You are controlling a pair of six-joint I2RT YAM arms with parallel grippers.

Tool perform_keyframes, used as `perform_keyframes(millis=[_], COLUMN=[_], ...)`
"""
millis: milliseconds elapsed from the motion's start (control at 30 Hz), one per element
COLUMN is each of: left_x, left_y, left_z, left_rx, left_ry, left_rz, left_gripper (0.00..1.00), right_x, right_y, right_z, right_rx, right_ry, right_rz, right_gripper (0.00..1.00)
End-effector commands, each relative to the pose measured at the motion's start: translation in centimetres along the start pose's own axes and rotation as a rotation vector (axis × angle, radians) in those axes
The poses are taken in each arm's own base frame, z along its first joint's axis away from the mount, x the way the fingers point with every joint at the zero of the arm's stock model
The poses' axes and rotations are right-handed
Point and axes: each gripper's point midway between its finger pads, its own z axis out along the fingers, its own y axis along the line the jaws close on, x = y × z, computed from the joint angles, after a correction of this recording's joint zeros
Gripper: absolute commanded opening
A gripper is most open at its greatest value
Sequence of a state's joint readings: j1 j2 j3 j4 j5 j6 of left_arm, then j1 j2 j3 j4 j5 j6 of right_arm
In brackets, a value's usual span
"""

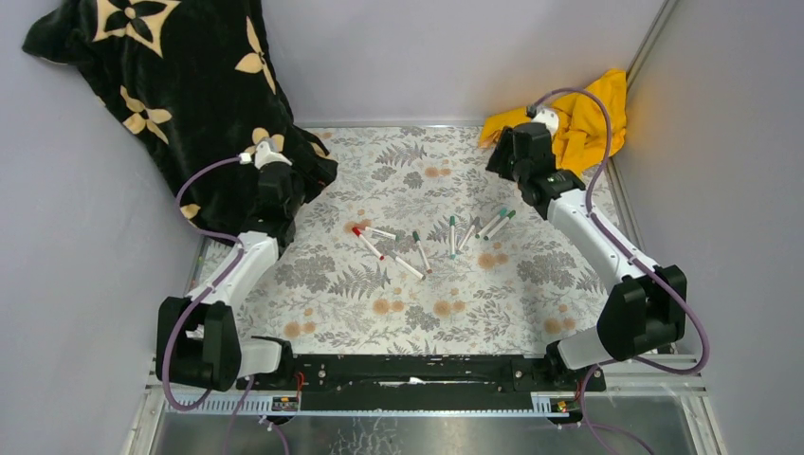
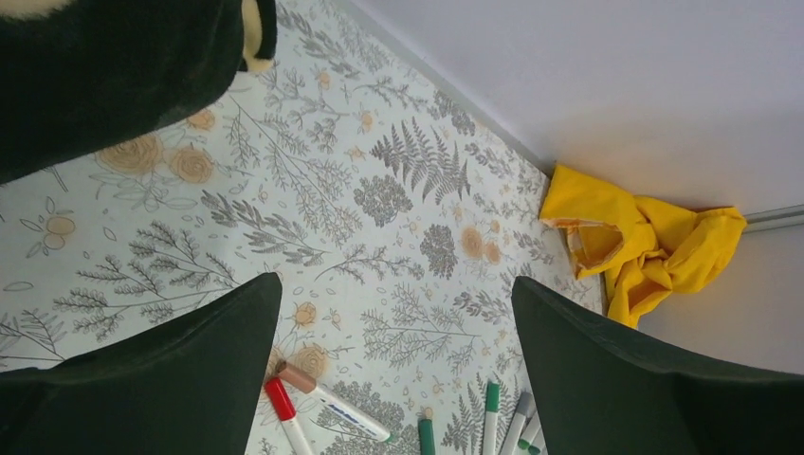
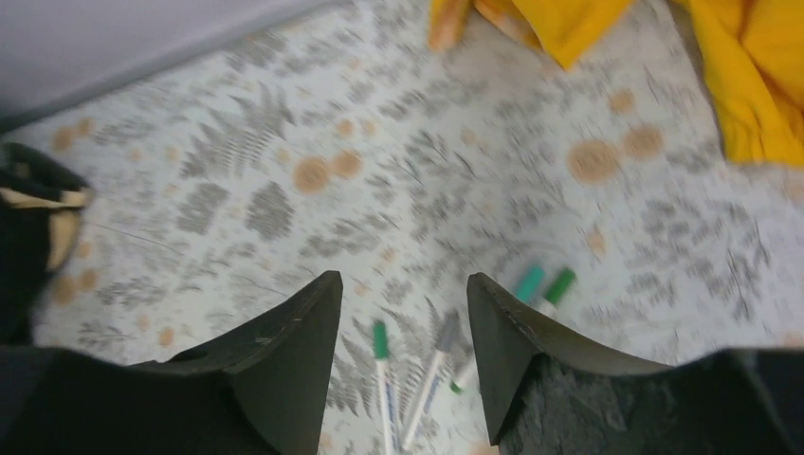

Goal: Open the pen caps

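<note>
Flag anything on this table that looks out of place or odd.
Nothing looks damaged or spilled. The pens lie scattered at mixed angles mid-table. A crumpled yellow cloth sits in the far right corner; a black floral blanket is heaped far left, overlapping the mat.

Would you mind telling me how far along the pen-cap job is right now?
Done: nothing visible; the red cap and green caps sit on their pens. In hand: nothing; the left fingers and right fingers are open and empty. Left: every cap in view.
</note>
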State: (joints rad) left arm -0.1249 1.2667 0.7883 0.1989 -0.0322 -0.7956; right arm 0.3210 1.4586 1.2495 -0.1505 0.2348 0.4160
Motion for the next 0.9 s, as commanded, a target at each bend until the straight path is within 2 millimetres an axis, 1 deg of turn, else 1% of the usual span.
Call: perform_keyframes(millis=[0,67,200,367,467,567,633,733,867], left_x=[1.4,1.9,2.5,3.8,4.6,4.9,5.1,5.3,5.6], left_y=[-1.2,-1.2,-1.3,-1.5,-1.7,-1.8,-1.9,-2.0,-2.1], left_z=[0.2,0.1,-0.1,-0.3,-0.3,-0.2,-0.2,-0.3,-0.3], left_rx=[-0.015,-0.040,-0.072,-0.120,-0.133,-0.131,-0.127,-0.120,-0.108], left_ry=[0.072,0.075,0.093,0.117,0.137,0.145,0.152,0.156,0.160], left_rz=[0.020,0.053,0.106,0.190,0.214,0.214,0.209,0.196,0.182], left_gripper=[0.99,0.99,0.99,0.99,0.99,0.99,0.99,0.99,0.99], right_x=[7.1,8.9,11.8,14.8,15.7,16.1,16.5,17.4,18.8], right_y=[-5.9,-7.0,-8.0,-9.8,-10.5,-11.3,-11.5,-11.4,-10.8], right_z=[-0.4,-0.6,-1.2,-2.1,-2.3,-2.6,-2.5,-1.6,-0.2], right_rx=[0.265,0.287,0.290,0.363,0.393,0.441,0.455,0.452,0.437], right_ry=[0.171,0.181,0.205,0.260,0.264,0.262,0.270,0.300,0.353], right_rz=[0.046,0.066,0.112,0.156,0.184,0.193,0.195,0.194,0.196], right_gripper=[0.59,0.59,0.55,0.58,0.58,0.58,0.57,0.56,0.52])
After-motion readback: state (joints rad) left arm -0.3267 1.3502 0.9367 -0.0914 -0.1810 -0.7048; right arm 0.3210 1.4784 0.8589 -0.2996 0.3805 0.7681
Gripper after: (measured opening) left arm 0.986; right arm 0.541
